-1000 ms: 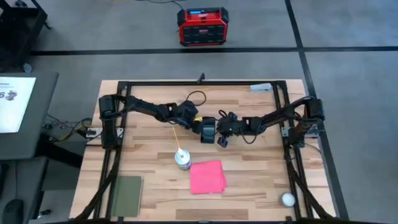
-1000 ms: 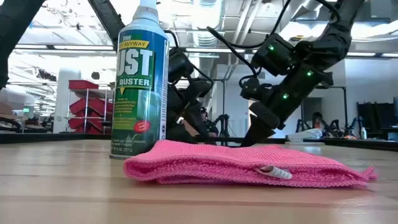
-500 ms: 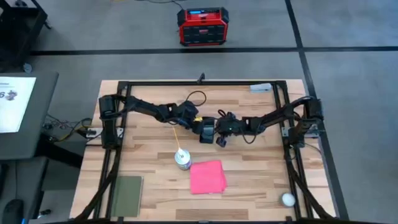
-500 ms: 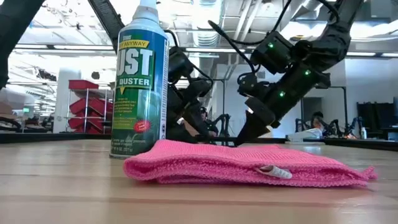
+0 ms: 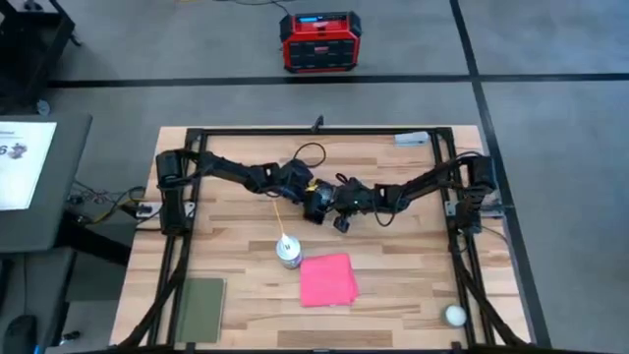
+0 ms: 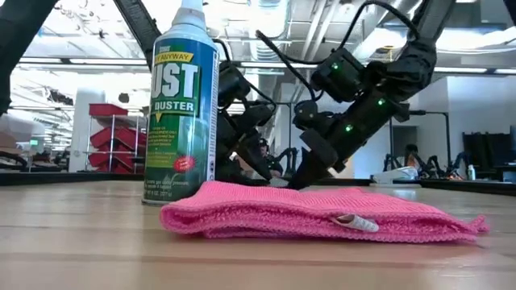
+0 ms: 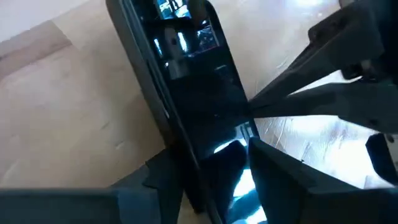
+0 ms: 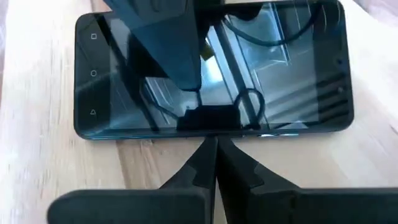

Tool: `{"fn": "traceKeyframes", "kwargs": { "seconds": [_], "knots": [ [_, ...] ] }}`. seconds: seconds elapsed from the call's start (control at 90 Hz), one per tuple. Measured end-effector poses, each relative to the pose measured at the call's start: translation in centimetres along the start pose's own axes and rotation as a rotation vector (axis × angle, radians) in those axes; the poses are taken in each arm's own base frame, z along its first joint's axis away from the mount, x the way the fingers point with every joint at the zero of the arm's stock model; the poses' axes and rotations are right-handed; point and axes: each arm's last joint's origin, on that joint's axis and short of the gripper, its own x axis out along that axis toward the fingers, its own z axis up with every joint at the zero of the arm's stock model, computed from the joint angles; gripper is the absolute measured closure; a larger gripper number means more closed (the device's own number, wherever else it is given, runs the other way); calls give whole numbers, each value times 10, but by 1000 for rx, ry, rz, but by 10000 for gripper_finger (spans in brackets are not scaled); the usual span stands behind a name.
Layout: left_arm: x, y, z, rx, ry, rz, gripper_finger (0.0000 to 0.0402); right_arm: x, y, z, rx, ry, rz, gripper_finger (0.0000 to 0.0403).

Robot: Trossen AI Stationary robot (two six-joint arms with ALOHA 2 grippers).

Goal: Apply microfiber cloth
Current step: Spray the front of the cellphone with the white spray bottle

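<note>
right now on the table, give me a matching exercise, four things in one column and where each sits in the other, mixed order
Things:
1. microfiber cloth
2. duster can
3. green pad
4. white ball

Places:
A. near right corner
B. near left corner
C. near middle, just right of the can
D. upright, between cloth and left arm

Pairs: 1-C, 2-D, 3-B, 4-A

Both arms are extended toward the centre of the high view. The left end effector (image 5: 313, 206) is gripping a phone; the right end effector (image 5: 339, 222), fingertips pressed together, is positioned just beside it.
</note>
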Motion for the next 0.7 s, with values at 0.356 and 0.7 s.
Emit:
{"fn": "traceKeyframes", "kwargs": {
  "seconds": [0.356, 0.7],
  "knots": [
    [-1, -5, -1, 152, 15, -22, 386, -1, 0, 0, -5, 7, -6, 403],
    [-18, -24, 0, 350, -37, -45, 399, -41, -5, 3, -48, -9, -187, 403]
  ]
}}
